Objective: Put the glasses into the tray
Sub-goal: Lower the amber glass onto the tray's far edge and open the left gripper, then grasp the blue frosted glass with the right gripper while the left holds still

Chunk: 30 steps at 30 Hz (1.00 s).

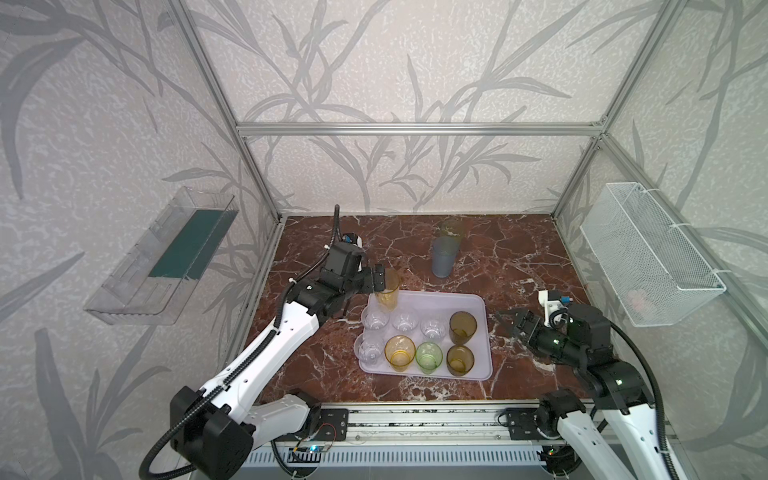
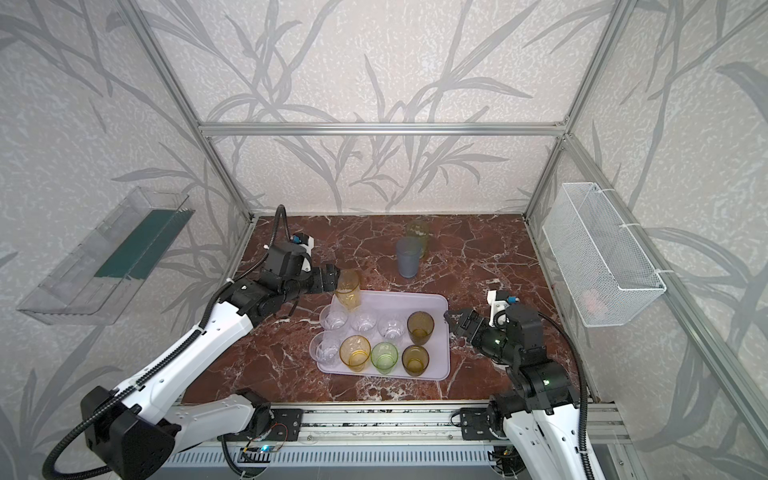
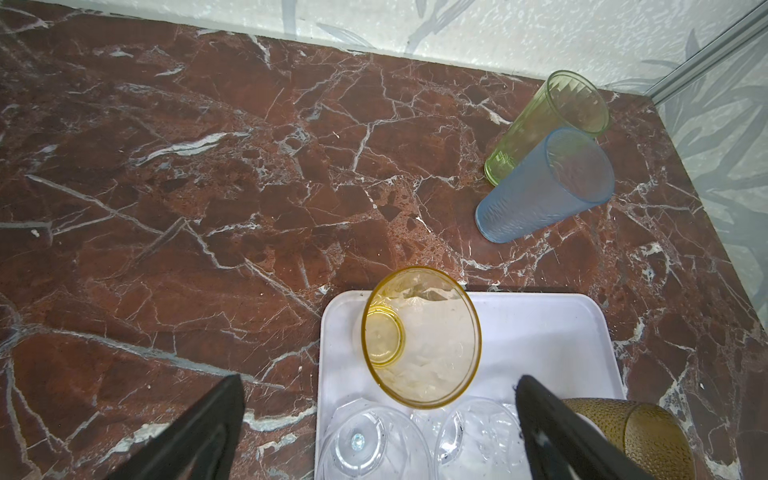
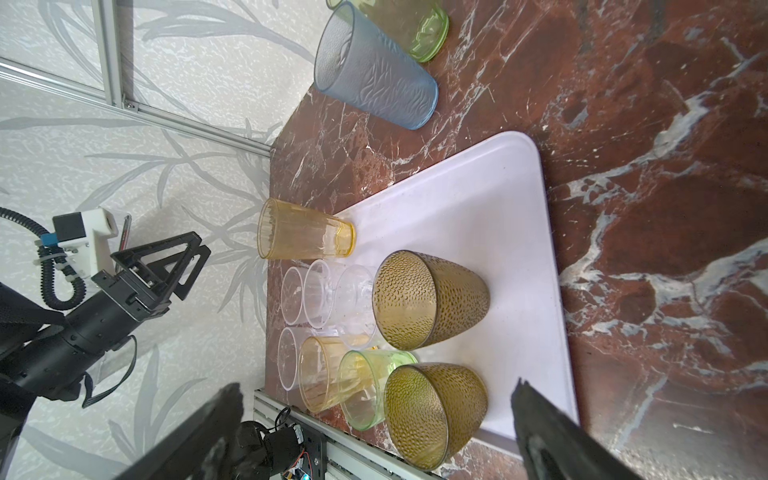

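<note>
The tray (image 1: 465, 305) sits toward the counter's (image 1: 519, 249) front edge and holds nine glasses. A tall amber glass (image 1: 387, 294) stands in its far left corner, just off the wide, empty left pincer (image 1: 381, 279). Near the counter's far edge stand a blue-grey glass (image 1: 444, 257) and a green one (image 1: 452, 227). The right pincer (image 1: 503, 316), also wide and empty, hangs beside the tray's right edge.

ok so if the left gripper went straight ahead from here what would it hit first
Most likely the tall amber glass, standing in the tray's corner directly ahead of the open left gripper. How close it is I can't judge.
</note>
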Tool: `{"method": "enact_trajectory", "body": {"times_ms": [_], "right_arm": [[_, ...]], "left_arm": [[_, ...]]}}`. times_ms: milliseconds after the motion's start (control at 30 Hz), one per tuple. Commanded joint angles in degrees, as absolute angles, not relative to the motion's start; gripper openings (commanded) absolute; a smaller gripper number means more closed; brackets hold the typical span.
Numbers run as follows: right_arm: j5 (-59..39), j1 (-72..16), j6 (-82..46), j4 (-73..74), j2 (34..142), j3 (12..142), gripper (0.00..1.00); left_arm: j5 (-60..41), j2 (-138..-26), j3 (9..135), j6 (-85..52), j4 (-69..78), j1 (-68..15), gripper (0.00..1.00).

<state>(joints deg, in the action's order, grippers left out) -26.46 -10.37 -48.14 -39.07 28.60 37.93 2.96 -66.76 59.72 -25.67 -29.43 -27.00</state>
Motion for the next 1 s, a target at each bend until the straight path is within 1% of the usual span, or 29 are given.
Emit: {"method": "enact_trajectory", "body": {"times_ms": [0,200,367,500,700,967], "right_arm": [[-26.89,-10.41,-47.2,-36.73,31.63,40.86,0.99],[-25.09,-12.0,-47.18,-33.23,38.33,44.67,0.99],[-21.36,-15.83,-47.9,-27.32,45.04,46.98,0.99],[-18.42,-19.67,-46.01,-23.79,54.37,50.69,0.99],[-18.37,-20.21,-45.21,-18.98,69.0,57.16,1.0],[-12.88,-20.3,-43.53,-20.74,82.73,67.6,0.86]], "left_arm": [[2.73,-65.17,57.55,-27.19,-26.2,-26.98,0.99],[-4.63,-62.98,53.16,-30.15,-19.08,-26.89,0.99],[-7.39,-61.46,50.37,-31.92,-15.13,-26.85,0.99],[-8.92,-60.3,48.49,-32.66,-12.98,-26.72,0.99],[-10.44,-59.3,48.01,-33.04,-12.45,-26.57,0.99],[-10.79,-57.57,47.26,-33.51,-12.23,-26.47,0.99]]}}
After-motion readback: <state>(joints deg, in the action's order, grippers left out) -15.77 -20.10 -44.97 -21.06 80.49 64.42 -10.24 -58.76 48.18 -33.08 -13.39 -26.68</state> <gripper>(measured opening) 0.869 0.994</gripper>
